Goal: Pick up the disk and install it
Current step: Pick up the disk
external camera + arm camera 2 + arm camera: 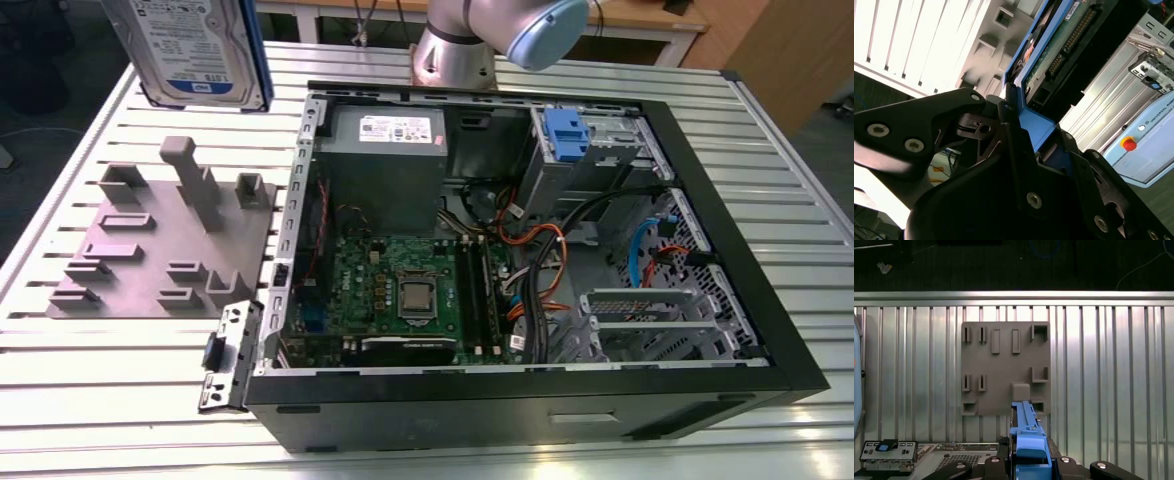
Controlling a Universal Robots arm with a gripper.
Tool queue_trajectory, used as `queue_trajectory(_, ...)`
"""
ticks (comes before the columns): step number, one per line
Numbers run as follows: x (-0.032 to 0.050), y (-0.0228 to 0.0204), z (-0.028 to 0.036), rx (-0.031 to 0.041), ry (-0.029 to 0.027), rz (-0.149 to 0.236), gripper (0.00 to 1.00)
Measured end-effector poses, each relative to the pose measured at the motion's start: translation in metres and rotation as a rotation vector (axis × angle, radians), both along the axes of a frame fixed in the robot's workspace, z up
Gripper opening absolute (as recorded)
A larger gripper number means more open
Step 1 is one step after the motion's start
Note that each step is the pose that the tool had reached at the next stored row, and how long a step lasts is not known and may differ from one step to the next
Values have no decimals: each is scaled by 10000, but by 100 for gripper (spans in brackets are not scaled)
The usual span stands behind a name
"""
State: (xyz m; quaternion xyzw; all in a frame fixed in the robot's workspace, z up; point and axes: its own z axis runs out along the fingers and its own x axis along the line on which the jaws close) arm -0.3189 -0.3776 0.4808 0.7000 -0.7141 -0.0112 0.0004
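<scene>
The disk (190, 48) hangs in the air at the exterior view's upper left, above the far end of the grey fixture plate (160, 240), with its white and blue label facing the camera. In both wrist views my gripper (1028, 461) is shut on the disk's blue side rail (1026, 432). The second wrist view shows the black fingers (1014, 150) clamped on that blue rail (1034, 125), and the disk's green circuit board (1061, 42) beyond them. Directly under the held disk lies the fixture plate (1004, 367).
An open computer case (747, 330) lies on the slatted metal table (107, 380), to the exterior view's right of the fixture. Inside are a grey power-supply box (384, 150), a motherboard (400, 290), cables and a metal cage with a blue latch (566, 135). The arm's base (454, 55) stands behind the case.
</scene>
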Motion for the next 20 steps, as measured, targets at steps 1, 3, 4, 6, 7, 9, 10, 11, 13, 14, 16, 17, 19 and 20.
queue_trajectory(1, 9, 0, 0, 0, 0, 0, 36)
queue_trajectory(3, 25, 0, 0, 0, 0, 0, 36)
queue_trajectory(4, 33, 0, 0, 0, 0, 0, 36)
queue_trajectory(6, 47, 0, 0, 0, 0, 0, 36)
queue_trajectory(7, 54, 0, 0, -1, 0, 0, 36)
queue_trajectory(9, 68, 0, 0, 0, 0, 0, 36)
queue_trajectory(10, 74, 0, 0, 0, 0, 0, 36)
queue_trajectory(11, 80, 0, 0, 0, 0, 0, 36)
queue_trajectory(13, 92, 0, 0, 0, 1, -1, 36)
queue_trajectory(14, 99, 0, 0, -1, 1, 0, 36)
queue_trajectory(16, 112, 0, 0, 0, 0, 0, 36)
queue_trajectory(17, 118, 0, 0, 0, 0, 0, 36)
queue_trajectory(19, 132, 0, 0, 0, 0, 0, 36)
queue_trajectory(20, 141, 0, 0, 0, 0, 0, 36)
